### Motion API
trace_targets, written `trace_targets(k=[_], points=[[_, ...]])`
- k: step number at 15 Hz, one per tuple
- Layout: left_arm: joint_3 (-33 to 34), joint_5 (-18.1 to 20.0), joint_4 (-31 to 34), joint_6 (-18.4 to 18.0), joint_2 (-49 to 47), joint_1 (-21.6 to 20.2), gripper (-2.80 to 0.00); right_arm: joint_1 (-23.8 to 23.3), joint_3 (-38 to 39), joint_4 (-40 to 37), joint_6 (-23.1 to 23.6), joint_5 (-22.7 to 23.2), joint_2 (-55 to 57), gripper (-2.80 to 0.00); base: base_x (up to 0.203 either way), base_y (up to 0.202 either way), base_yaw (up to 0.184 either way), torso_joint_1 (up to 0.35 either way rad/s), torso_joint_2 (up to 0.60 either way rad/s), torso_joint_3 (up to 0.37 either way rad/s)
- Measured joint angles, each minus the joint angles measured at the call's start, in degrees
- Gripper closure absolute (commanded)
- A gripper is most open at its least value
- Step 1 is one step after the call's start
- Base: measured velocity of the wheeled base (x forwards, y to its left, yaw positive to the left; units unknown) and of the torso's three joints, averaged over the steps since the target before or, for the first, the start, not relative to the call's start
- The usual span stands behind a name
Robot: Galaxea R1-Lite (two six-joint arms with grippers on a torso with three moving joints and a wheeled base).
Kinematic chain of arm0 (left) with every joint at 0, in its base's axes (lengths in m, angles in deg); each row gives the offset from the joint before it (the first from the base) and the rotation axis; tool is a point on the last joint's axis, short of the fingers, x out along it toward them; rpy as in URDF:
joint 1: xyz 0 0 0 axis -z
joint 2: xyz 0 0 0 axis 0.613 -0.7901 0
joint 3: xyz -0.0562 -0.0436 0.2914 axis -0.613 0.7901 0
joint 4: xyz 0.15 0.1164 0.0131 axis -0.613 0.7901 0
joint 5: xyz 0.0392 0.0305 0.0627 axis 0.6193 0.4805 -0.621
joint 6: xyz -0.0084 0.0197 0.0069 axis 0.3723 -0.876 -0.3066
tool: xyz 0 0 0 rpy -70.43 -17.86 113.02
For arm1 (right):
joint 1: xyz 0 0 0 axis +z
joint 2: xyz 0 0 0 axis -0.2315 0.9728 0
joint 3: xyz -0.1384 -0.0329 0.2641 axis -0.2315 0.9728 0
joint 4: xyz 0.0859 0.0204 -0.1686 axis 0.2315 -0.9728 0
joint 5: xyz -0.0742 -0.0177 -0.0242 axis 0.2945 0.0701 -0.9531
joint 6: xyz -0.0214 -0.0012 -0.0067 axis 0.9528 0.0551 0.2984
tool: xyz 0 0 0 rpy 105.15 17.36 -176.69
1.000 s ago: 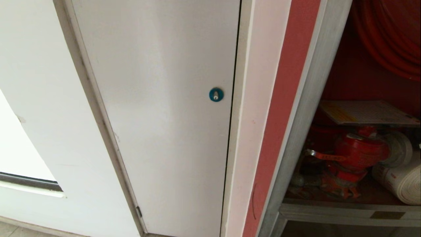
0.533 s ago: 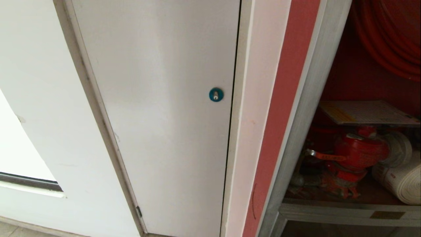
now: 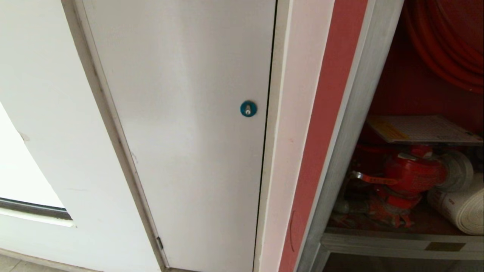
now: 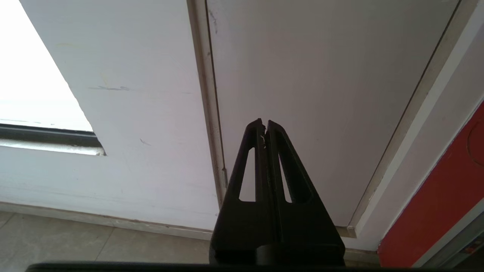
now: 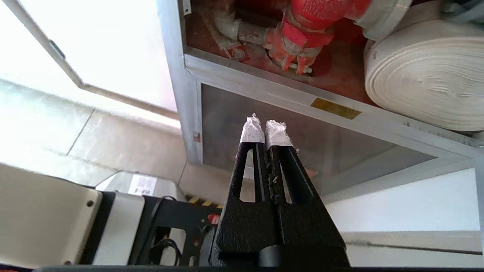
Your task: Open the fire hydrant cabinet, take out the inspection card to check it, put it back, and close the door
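Observation:
The fire hydrant cabinet [image 3: 351, 124] stands open at the right of the head view, showing its red inside. The inspection card [image 3: 419, 129], pale with a yellowish band, lies flat on top of the red valve [image 3: 412, 173]. The cabinet's door is out of view. My right gripper [image 5: 266, 126] is shut and empty, its white-wrapped fingertips [image 5: 251, 132] low in front of the dark lower panel [image 5: 227, 121], below the cabinet's sill [image 5: 287, 96]. My left gripper [image 4: 264, 122] is shut and parked, facing the white door. Neither arm shows in the head view.
A plain white door [image 3: 189, 132] with a blue round lock [image 3: 248, 108] fills the left and middle. A rolled white hose [image 5: 423, 75] lies beside the valve, under a red hose reel [image 3: 450, 49]. My own base [image 5: 113, 211] sits on the tiled floor near the cabinet.

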Motion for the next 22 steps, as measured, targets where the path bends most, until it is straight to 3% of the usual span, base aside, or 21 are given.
trace_targets(k=[6,10,16,22], points=[[0.0,0.0,0.0,0.0,0.0,0.0,0.0,0.2,9.5,-2.7,1.7,1.8,-14.1,0.0,0.0,0.0,0.0,0.0,0.0,0.0],[0.0,0.0,0.0,0.0,0.0,0.0,0.0,1.7,20.7,2.4,1.1,2.5,-21.5,0.0,0.0,0.0,0.0,0.0,0.0,0.0],[0.0,0.0,0.0,0.0,0.0,0.0,0.0,2.7,40.0,26.3,-5.5,2.3,-33.1,0.0,0.0,0.0,0.0,0.0,0.0,0.0],[0.0,0.0,0.0,0.0,0.0,0.0,0.0,2.7,57.1,53.5,-9.2,-2.7,-36.9,0.0,0.0,0.0,0.0,0.0,0.0,0.0]])
